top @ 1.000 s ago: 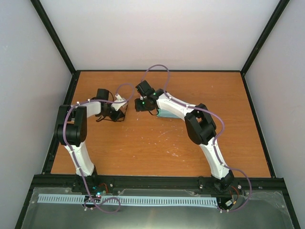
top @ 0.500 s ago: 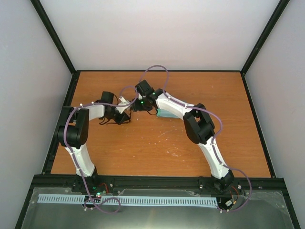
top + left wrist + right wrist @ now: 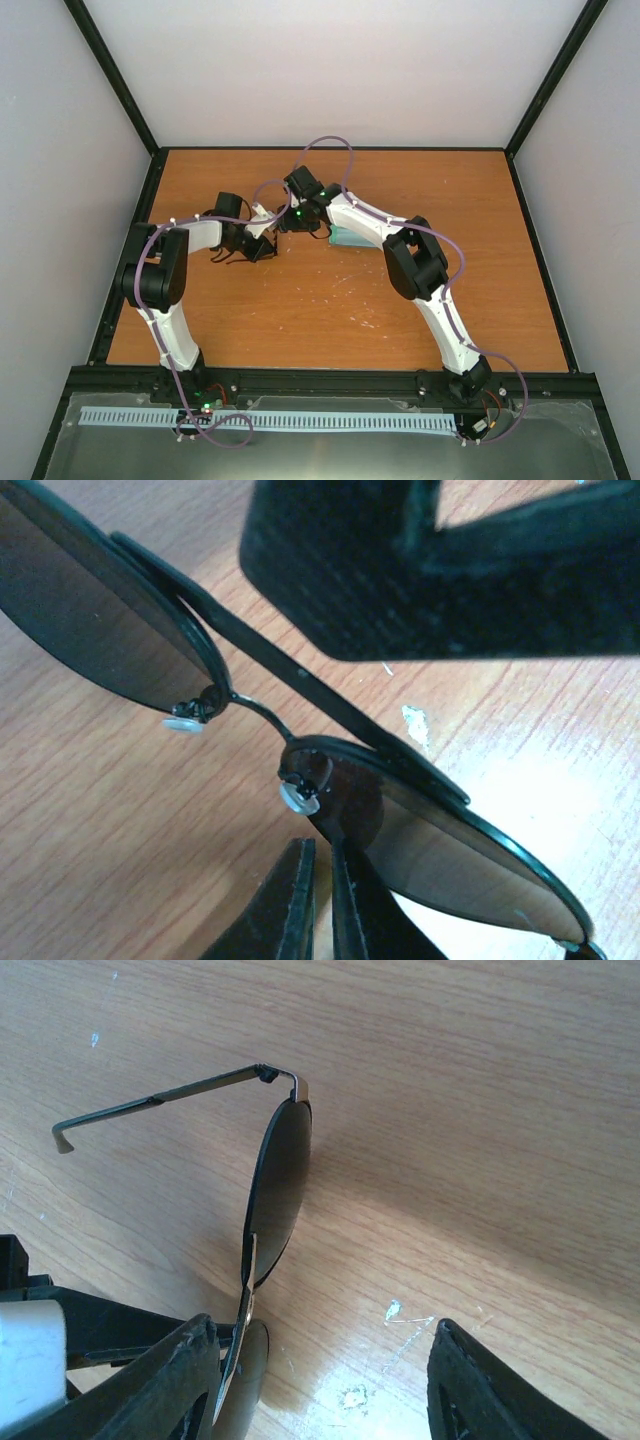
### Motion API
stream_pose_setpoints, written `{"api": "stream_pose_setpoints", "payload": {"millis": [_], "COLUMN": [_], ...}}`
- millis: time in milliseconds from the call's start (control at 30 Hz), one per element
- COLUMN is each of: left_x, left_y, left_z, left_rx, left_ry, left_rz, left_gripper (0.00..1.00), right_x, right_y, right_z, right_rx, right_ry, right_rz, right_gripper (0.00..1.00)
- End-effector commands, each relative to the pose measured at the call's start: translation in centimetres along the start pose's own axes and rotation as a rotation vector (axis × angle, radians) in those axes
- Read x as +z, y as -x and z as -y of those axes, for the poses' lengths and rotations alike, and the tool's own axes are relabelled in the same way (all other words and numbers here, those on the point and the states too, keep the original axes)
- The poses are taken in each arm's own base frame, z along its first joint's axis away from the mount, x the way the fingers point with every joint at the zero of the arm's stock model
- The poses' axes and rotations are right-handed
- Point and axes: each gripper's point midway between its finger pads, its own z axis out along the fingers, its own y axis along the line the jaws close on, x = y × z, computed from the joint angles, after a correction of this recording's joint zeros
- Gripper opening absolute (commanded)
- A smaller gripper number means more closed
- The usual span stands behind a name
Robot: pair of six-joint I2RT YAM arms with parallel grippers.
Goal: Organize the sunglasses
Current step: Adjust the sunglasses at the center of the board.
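Two grippers are seen close together over the left half of the orange-brown wooden table (image 3: 450, 310), about midway between its far and near edges. Small dark wire-framed sunglasses (image 3: 430, 825) with tinted lenses are held there by the left gripper (image 3: 322, 865), whose jaws are almost fully closed on the lower rim of one lens, just beside a clear nose pad (image 3: 298, 798). Whether the frame touches the table cannot be told. The right gripper (image 3: 325, 1332) is held with its jaws well apart and nothing between them, although one jaw lies just beside the lens edge. One slim temple arm (image 3: 160, 1100) is seen unfolded, pointing away from the lenses.

The glasses are judged very light, so little force is called for. The wire frame is likely springy and easily bent, the lenses smooth, slippery and easily scratched, and the hinges the weak point. A hold on the rim near the bridge is judged soundest — the lens faces are best avoided. The open temple would best be pressed gently near its tip, so that it folds at the hinge and is not bent.
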Motion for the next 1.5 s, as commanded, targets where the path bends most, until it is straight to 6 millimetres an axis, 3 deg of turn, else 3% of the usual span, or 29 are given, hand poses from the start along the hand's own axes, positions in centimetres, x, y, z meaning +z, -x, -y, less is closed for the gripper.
{"api": "stream_pose_setpoints", "payload": {"millis": [0,267,467,567,667,767,967,1200,1467], "left_x": [0.4,0.0,-0.8,-1.4,-2.2,-3.3,-5.8,-8.7,-10.9], "left_y": [0.1,0.0,0.5,0.9,1.6,2.6,3.9,3.5,2.9], "left_z": [1.8,2.0,2.5,2.4,2.1,1.7,1.0,-1.0,-3.6], "left_rx": [0.025,0.028,0.024,0.026,0.035,0.044,0.052,0.031,-0.010], "left_ry": [-0.033,-0.022,-0.021,0.002,0.039,0.075,0.124,0.190,0.259], "left_rz": [-0.004,0.007,0.046,0.064,0.081,0.111,0.163,0.195,0.222], "left_gripper": [0.10,0.10,0.14,0.24,0.41,0.49,0.51,0.50,0.48], "right_x": [1.7,1.8,2.4,2.2,1.9,1.3,0.5,0.0,0.9], "right_y": [-2.6,-3.2,-4.2,-4.3,-4.3,-4.1,-3.9,-2.4,-2.0], "right_z": [-2.5,-3.9,-3.7,-3.5,-3.3,-3.3,-3.4,-3.8,-3.6], "right_rx": [-0.036,-0.029,-0.010,-0.010,-0.015,-0.027,-0.055,-0.085,-0.119], "right_ry": [0.076,0.167,0.185,0.178,0.167,0.162,0.162,0.152,0.113], "right_rz": [-0.086,-0.099,-0.119,-0.114,-0.108,-0.085,-0.062,-0.018,-0.042], "right_gripper": [0.56,0.54,0.53,0.52,0.52,0.53,0.53,0.53,0.42]}}
